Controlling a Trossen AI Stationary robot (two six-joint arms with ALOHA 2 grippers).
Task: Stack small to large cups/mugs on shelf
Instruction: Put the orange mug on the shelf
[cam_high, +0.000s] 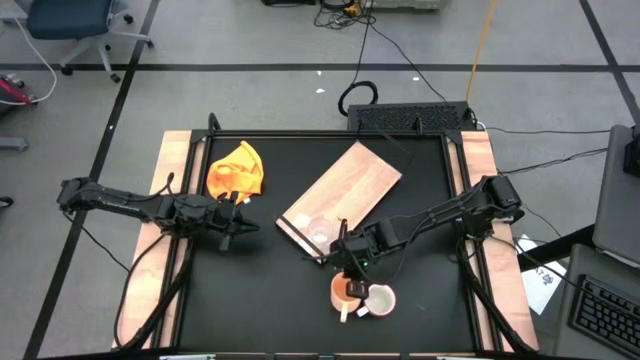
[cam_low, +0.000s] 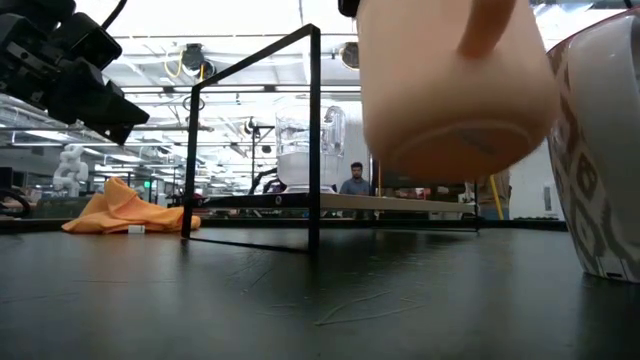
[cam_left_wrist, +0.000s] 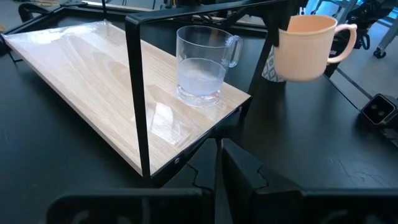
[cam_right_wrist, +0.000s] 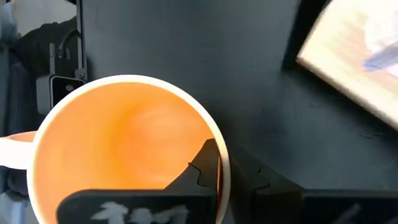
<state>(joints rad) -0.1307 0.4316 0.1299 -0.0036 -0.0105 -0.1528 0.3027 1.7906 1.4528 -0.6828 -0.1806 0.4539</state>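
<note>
The light wood shelf (cam_high: 345, 190) lies aslant on the black table. The tiny clear glass cup (cam_high: 321, 232) stands by its base on it, near the dark-strip end, and also shows in the left wrist view (cam_left_wrist: 202, 62). My right gripper (cam_high: 350, 268) is shut on the yellow-orange mug (cam_high: 345, 292), near the table's front, just off that end of the shelf. The white mug (cam_high: 381, 300) stands on the table right beside it. My left gripper (cam_high: 240, 218) is shut and empty at the left, near the yellow cloth (cam_high: 237, 170). My right gripper holds the yellow-orange mug by its rim (cam_right_wrist: 219, 144), on the side away from the handle (cam_right_wrist: 9, 149). One finger (cam_right_wrist: 202, 171) is inside the mug and one (cam_right_wrist: 252, 180) outside, coming from above. The mug (cam_low: 455, 90) hangs lifted clear of the table, slightly tilted.
A thin black frame (cam_low: 313, 130) stands at the shelf's dark end, beside the clear cup. The yellow cloth (cam_low: 125, 212) lies crumpled at the far left. A person (cam_low: 353, 180) shows in the room behind the table.
</note>
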